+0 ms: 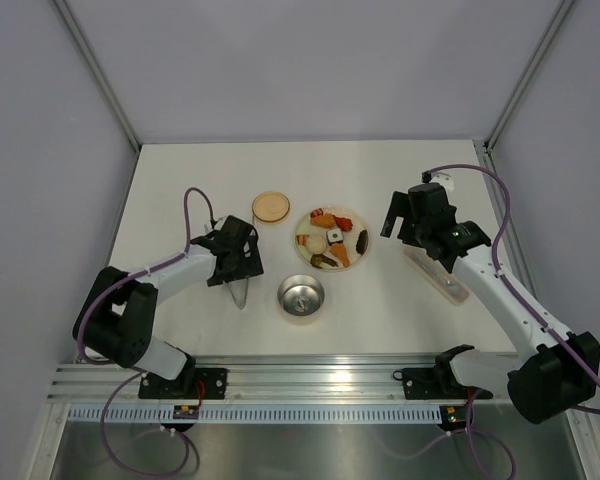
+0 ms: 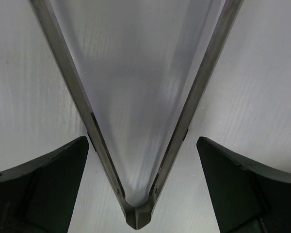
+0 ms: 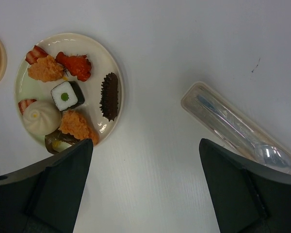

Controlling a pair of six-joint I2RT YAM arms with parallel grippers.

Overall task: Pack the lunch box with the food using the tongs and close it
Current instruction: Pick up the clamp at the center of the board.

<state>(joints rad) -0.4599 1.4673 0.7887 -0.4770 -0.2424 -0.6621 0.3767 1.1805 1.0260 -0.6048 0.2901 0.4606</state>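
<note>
Black fingers (image 2: 39, 189) of the left claw (image 2: 141, 145) stand wide apart and hold nothing. One is on each side of the tongs (image 2: 136, 213), clear of the metal. The tongs' joined end lies between them on the desk (image 2: 19, 73), toward its near left part. Just right of the tongs, close to the near edge, sits the steel lunch box (image 1: 301, 295), uncovered. Its wooden lid (image 1: 271, 207) lies apart, farther back. The right claw (image 3: 145, 143), also spread and empty, hangs over bare desk. It is between the plate (image 3: 94, 48) of food (image 3: 63, 97) at the desk's middle and a clear case (image 3: 237, 128) holding a spoon (image 3: 269, 155) toward the right edge.
</note>
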